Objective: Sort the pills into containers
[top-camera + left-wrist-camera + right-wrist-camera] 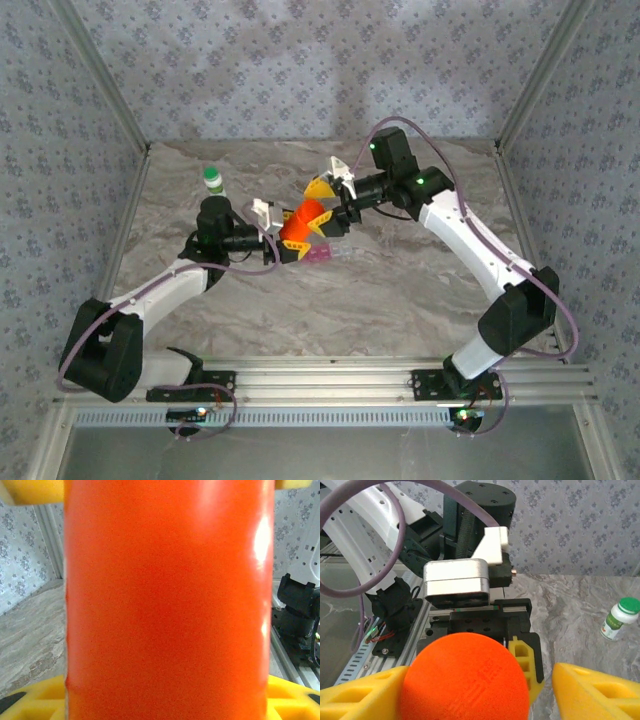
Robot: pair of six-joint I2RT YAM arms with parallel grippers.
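Orange plastic fills the left gripper [296, 234]: its yellow fingers are clamped across the body of the orange bottle [303, 220], seemingly clear of the table [400, 300]. From above, the bottle's long axis runs from about 8 o'clock to 2 o'clock, its round end aimed at the right gripper [325, 207]. That gripper's jaws stand apart around the end, with a clear gap on one side. The pill box [318, 256] shows pink on the table just beneath, at 5 o'clock from the left gripper. A white bottle [213, 181] stands well apart at 10 o'clock.
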